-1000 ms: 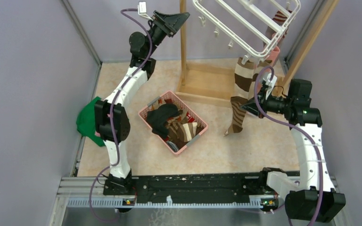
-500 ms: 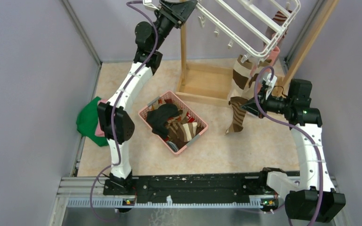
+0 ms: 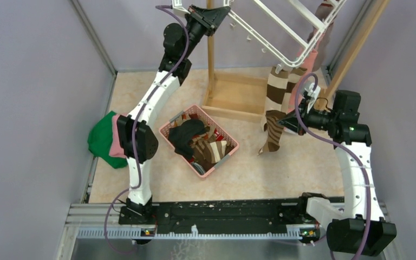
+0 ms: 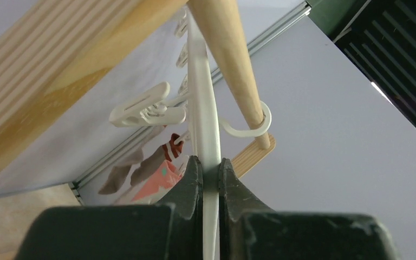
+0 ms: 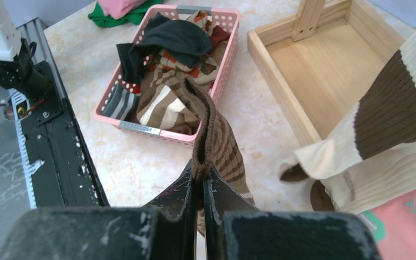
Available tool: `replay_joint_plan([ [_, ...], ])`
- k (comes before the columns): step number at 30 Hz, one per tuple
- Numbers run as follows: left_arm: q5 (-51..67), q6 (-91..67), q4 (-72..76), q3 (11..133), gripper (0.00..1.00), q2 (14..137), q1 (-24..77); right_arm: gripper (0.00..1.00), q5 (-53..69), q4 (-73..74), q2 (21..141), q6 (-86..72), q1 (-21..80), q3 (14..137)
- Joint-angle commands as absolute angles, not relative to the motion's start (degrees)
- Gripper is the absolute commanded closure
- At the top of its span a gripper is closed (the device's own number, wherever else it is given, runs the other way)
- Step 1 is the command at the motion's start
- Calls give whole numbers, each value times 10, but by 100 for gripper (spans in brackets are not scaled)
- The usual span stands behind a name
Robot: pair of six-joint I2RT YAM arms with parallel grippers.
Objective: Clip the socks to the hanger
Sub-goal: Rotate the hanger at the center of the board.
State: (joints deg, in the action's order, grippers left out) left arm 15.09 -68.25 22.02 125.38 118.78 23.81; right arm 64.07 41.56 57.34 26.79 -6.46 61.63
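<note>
The white grid hanger [image 3: 281, 33] hangs tilted at the top of the overhead view. My left gripper [image 3: 220, 11] is shut on its left corner; the left wrist view shows both fingers pinching the white bar [image 4: 203, 108] at the gripper [image 4: 209, 162], with a clip [image 4: 141, 105] beside it. A wide brown-and-cream striped sock [image 3: 278, 89] and a pink sock [image 3: 310, 58] hang from the hanger. My right gripper [image 5: 202, 179] is shut on the cuff of a thin-striped brown sock [image 5: 222, 151], which dangles above the floor [image 3: 273, 135] just left of that gripper [image 3: 286, 122].
A pink basket [image 3: 216, 124] holding several socks sits mid-floor, also seen in the right wrist view [image 5: 162, 134]. The wooden stand's post [image 3: 211, 54] and base tray [image 3: 238, 97] are behind it. Green [image 3: 100, 141] and pink [image 3: 116, 143] cloths lie at the left wall.
My left gripper rose toward the hanger's left corner and closed on its bar. The hanger has tipped up on the right. The right gripper kept its sock and barely moved.
</note>
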Motion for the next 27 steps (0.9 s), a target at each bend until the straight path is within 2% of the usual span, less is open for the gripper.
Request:
replay_joint_plan([
  [1,123,-697,270,1192,97,1131,253,100,659,387,565,230,-92,660],
  [9,79,-734,324,1092,98,1068,276,100,650,324,581,164,-120,682],
  [27,106,-774,382,1030,94,1033,323,100,645,339,579,148,-191,732],
])
